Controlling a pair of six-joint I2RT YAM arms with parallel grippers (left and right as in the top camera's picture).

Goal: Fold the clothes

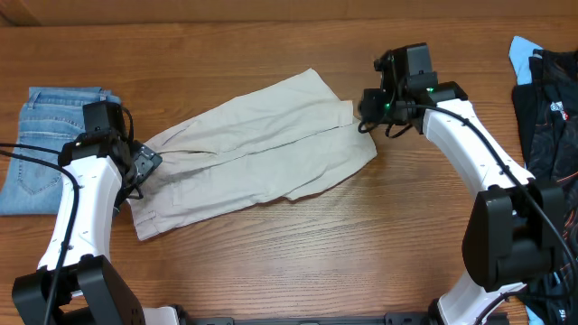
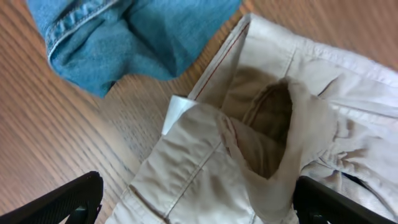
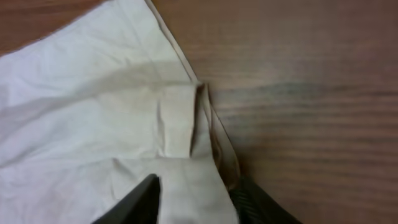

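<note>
Around the shorts (image 1: pixel 262 135) the left end effector (image 2: pixel 196 186) is spread; the right end effector is partly open. A shallow pinch may be lost.

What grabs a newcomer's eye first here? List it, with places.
The beige shorts sprawl diagonally across the middle of the table, the left claw at their waistband end and the right claw at the leg hem. Folded blue jeans lie at the left edge, dark garments at the right edge.

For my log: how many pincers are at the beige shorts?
2: left pincer at the waistband end of the shorts, right pincer at the leg-hem end.
</note>
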